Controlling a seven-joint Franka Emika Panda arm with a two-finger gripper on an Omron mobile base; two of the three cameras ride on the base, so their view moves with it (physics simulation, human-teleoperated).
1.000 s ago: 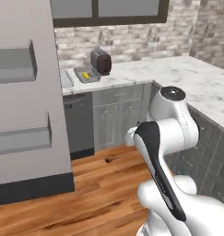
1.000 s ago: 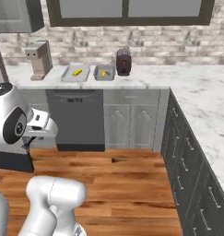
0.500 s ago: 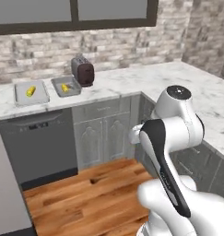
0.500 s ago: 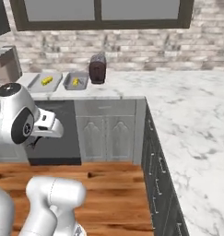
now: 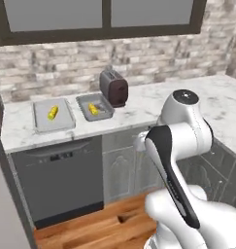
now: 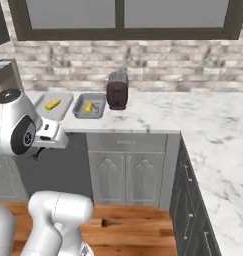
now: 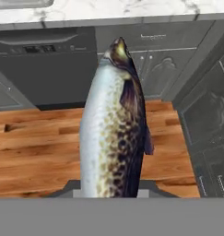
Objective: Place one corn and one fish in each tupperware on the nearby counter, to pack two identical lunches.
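A speckled grey fish [image 7: 114, 129] with a pale belly stands lengthwise in the hand view, and my gripper [image 7: 112, 192] is shut on its tail end, the fingertips hidden behind it. The fish's head points toward the cabinet fronts, over the wood floor. On the white marble counter [image 5: 153, 104] lie two grey tupperware trays. The left tupperware [image 5: 41, 125] [image 6: 63, 100] holds a yellow corn [image 5: 52, 113] [image 6: 52, 104]. The right tupperware [image 5: 106, 113] [image 6: 98, 111] holds another corn [image 5: 92, 109] [image 6: 88, 106].
A dark toaster [image 5: 113, 87] [image 6: 117, 90] stands just right of the trays. A dark dishwasher front [image 5: 59, 180] sits under the trays, with grey cabinet doors [image 6: 128, 170] beside it. The counter turns a corner and runs along the right [image 6: 218, 150]. Wood floor [image 7: 35, 152] lies below.
The whole picture has shifted as the base moved: the fridge has mostly left view, and the trays and toaster now sit nearer and more central. The fish stays in the shut gripper.
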